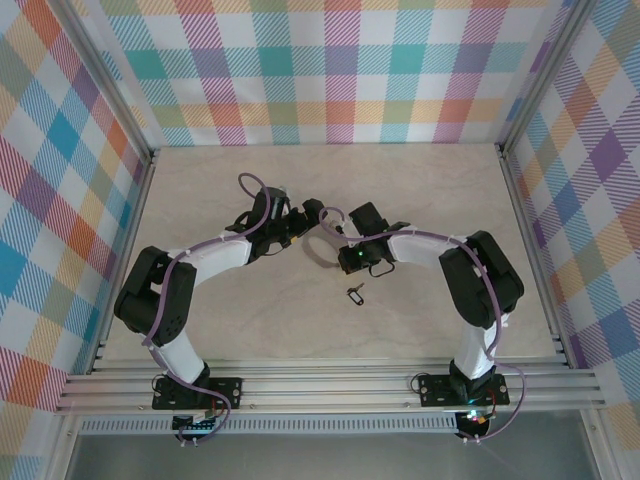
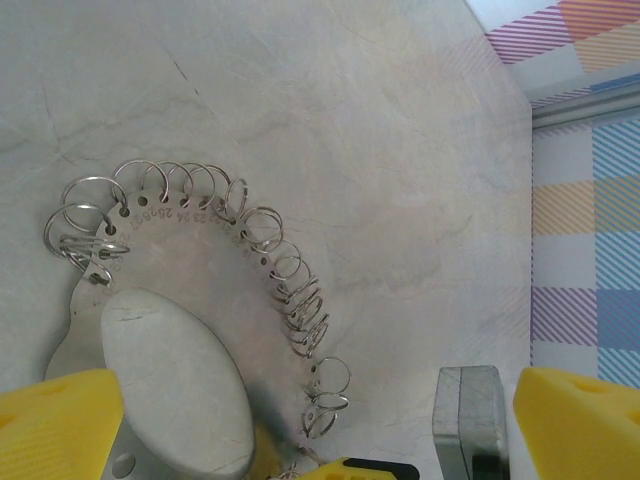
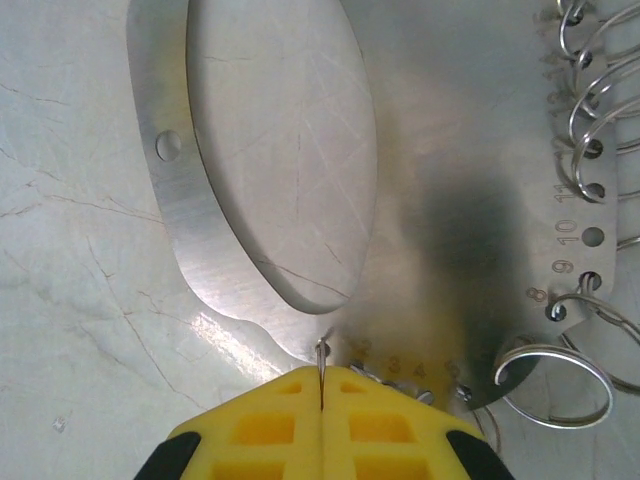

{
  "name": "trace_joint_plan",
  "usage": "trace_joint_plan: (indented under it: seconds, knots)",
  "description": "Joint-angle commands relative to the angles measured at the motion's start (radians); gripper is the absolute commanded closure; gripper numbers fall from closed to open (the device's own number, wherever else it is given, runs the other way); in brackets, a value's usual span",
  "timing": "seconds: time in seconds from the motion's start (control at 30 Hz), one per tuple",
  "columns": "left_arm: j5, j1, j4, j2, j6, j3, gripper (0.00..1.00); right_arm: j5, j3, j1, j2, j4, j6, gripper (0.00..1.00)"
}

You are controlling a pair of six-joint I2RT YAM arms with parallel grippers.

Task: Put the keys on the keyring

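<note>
Top external view showed a pale, marble-veined table (image 1: 250, 330), flat and matte, enclosed by panels (image 1: 330, 70) of pastel plaid. Near its middle, between the two wrists, was the keyring (image 1: 322, 250): a broad, thin hoop of brushed silvery metal, faintly scratched. Its flat band was punched with holes and stamped with small numbers (image 3: 565, 225), and its outer rim was fringed with wire split rings (image 2: 290, 270). The left gripper (image 2: 320, 400) stood spread wide over it, its yellow plastic fingers (image 2: 55, 425) far apart. The right gripper (image 3: 322, 400) was pressed together, pinching a thin metal sliver at the hoop's rim. The key (image 1: 355, 294), tiny and dark with a small silvery loop, lay on the table nearer the bases, apart from the hoop.
</note>
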Motion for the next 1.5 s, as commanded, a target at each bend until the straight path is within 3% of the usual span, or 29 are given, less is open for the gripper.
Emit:
trace_joint_plan:
  seconds: [0.0,0.3,0.67,0.83,1.0,1.33,1.47]
  knots:
    - [0.006,-0.006,0.01,-0.03,0.011,-0.008,0.0,0.003,0.023,0.006,0.024,0.008,0.019,0.98]
    - [0.008,-0.006,0.013,-0.027,0.01,-0.007,0.0,0.013,0.022,0.006,0.025,0.012,0.024,0.81]
    - [0.008,-0.006,0.019,-0.027,0.005,-0.012,0.0,0.025,0.026,0.006,0.024,0.007,0.023,0.88]
    - [0.009,-0.006,0.022,-0.027,0.003,-0.013,0.0,0.023,0.028,0.006,0.027,0.008,0.024,0.99]
    - [0.003,-0.004,0.004,-0.037,0.019,-0.005,0.0,0.036,0.054,0.0,-0.009,-0.008,0.012,1.0]
    - [-0.019,0.037,-0.162,-0.13,0.192,0.119,0.0,0.024,0.25,-0.066,-0.174,-0.069,-0.075,1.0]
    - [-0.001,0.07,-0.201,-0.171,0.237,0.161,0.0,-0.035,0.277,-0.108,-0.216,-0.027,-0.098,1.0]
